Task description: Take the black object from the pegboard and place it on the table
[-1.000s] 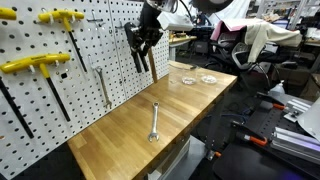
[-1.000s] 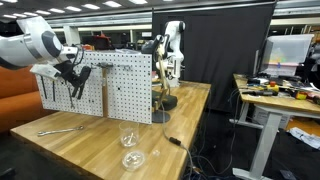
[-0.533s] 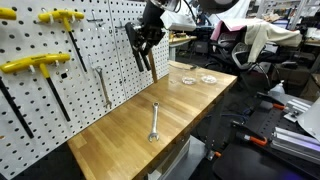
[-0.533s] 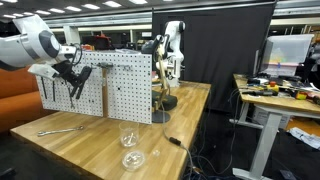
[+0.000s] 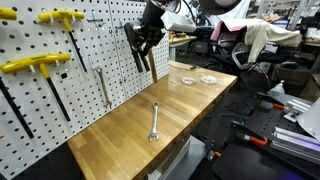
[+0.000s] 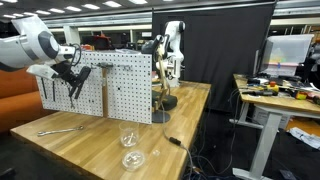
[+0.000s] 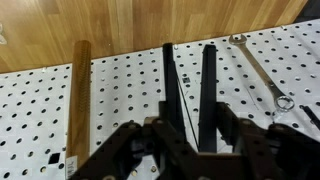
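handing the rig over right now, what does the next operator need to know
Gripper: at the head of the black pliers; cannot tell whether it is clamped on them.
Pliers: handles down against the pegboard, beside a wooden handle.
Done: the reach to the pliers.
Left: lift them off the board and set them on the table, probably away from the wrench lying there.
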Robot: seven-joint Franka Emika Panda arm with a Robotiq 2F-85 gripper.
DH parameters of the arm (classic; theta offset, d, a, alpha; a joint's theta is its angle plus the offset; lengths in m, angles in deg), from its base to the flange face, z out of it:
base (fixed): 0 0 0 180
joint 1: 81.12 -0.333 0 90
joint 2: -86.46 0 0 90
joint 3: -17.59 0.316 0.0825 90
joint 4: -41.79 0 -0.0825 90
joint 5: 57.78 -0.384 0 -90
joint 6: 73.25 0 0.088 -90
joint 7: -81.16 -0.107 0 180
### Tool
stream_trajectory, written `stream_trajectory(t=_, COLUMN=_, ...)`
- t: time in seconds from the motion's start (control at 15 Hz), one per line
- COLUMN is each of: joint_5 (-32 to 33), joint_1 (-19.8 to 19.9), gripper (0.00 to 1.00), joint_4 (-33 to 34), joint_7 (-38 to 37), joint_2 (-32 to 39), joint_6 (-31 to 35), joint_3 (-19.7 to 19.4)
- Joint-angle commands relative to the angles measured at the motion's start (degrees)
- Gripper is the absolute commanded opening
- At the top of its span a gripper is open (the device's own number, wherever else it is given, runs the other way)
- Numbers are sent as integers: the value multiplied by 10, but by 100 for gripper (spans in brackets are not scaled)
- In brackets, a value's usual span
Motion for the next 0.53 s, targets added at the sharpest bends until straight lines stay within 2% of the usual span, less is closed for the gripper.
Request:
stream_trajectory(t=0.0, joint_5=-14, joint_1=9, gripper=25, joint_4=-11, joint_7=17, joint_2=-2, joint_6=26, joint_3=8)
stream_trajectory(t=0.47, joint_5=-12, joint_1=12, gripper=25, joint_4=-23, joint_7=19, joint_2=-9, joint_6=28, joint_3=6)
